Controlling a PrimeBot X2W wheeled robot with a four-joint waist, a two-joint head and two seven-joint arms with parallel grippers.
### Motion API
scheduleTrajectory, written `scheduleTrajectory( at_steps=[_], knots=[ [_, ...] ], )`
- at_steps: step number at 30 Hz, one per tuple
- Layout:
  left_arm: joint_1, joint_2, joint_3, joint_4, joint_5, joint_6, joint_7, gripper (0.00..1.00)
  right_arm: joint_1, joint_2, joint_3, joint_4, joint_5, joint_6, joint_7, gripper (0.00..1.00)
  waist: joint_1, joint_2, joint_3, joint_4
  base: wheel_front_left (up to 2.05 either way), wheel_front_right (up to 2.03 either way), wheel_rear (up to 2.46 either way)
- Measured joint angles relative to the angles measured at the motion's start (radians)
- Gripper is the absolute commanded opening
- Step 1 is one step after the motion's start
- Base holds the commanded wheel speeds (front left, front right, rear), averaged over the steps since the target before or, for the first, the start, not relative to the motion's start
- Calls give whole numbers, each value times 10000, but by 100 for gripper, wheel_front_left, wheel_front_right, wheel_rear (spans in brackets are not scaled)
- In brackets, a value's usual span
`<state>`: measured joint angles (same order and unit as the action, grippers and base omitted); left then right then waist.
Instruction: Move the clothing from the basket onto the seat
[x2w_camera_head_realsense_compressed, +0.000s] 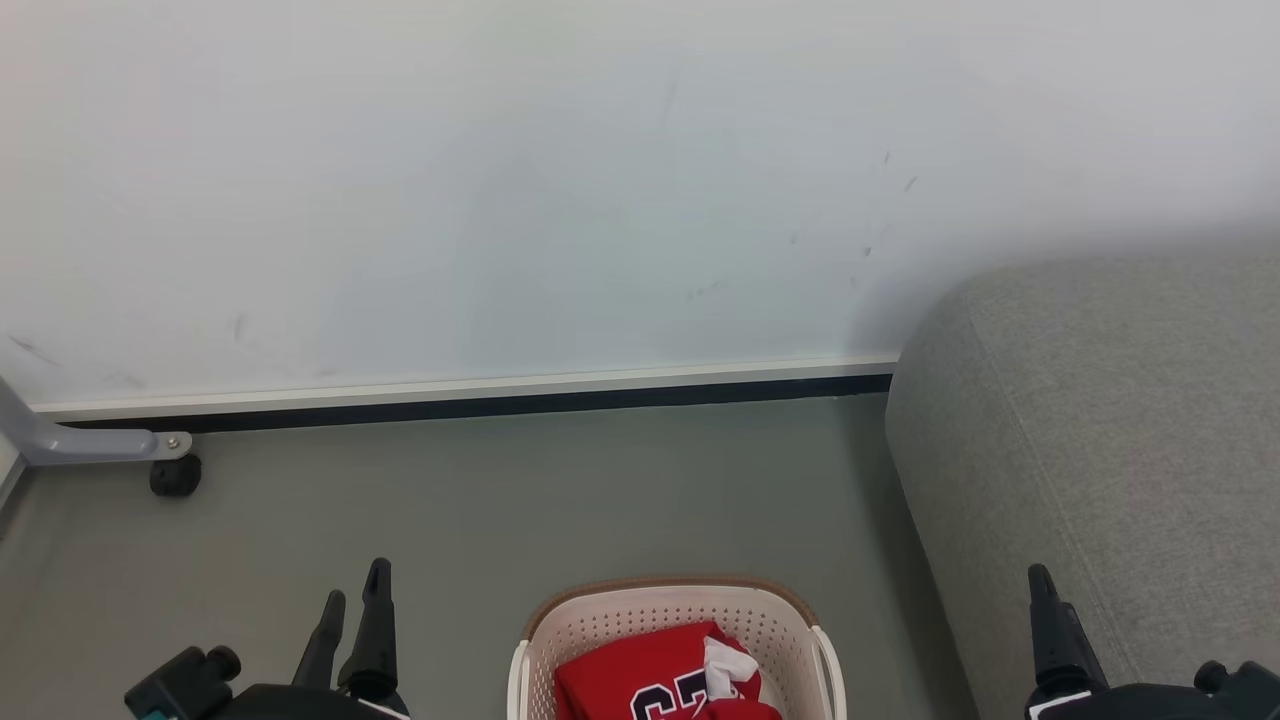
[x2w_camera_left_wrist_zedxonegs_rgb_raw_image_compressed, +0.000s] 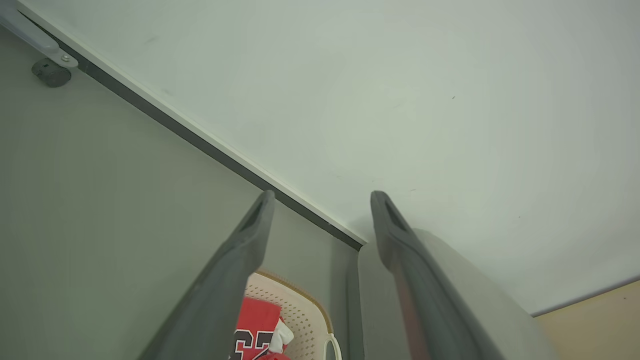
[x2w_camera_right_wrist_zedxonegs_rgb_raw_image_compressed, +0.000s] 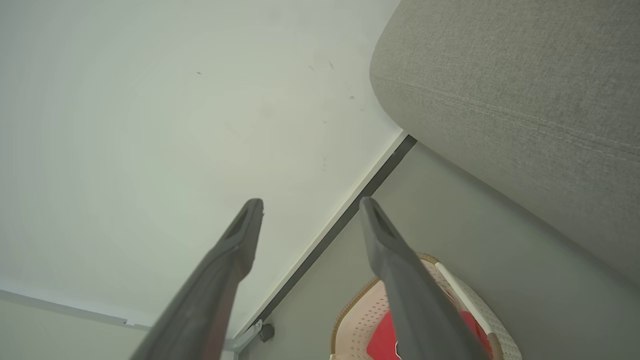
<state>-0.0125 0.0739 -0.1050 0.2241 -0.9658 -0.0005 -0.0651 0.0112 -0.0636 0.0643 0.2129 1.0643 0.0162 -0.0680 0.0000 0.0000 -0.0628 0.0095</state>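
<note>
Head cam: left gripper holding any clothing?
No, the left gripper stands open and empty left of the basket, with the red clothing lying inside it.

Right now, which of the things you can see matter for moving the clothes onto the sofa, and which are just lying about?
For the job:
- red clothing, lying in the basket
- grey sofa
- left tool and right tool, both open

Just there:
- black caster wheel on a grey frame leg
- dark baseboard
</note>
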Motion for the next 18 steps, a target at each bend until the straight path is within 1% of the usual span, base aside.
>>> scheduleTrajectory(
  at_steps=[8,18],
  knots=[
    [38,249,-414,-44,1720,192,-334,100,12,-268,570,-42,-1461,-226,-309,100,0,0,-105,16,0,0,0],
    [257,520,-763,-42,3482,451,-683,100,49,-472,1174,-36,-2997,-443,-669,100,0,0,-247,14,0,0,0]
  ],
)
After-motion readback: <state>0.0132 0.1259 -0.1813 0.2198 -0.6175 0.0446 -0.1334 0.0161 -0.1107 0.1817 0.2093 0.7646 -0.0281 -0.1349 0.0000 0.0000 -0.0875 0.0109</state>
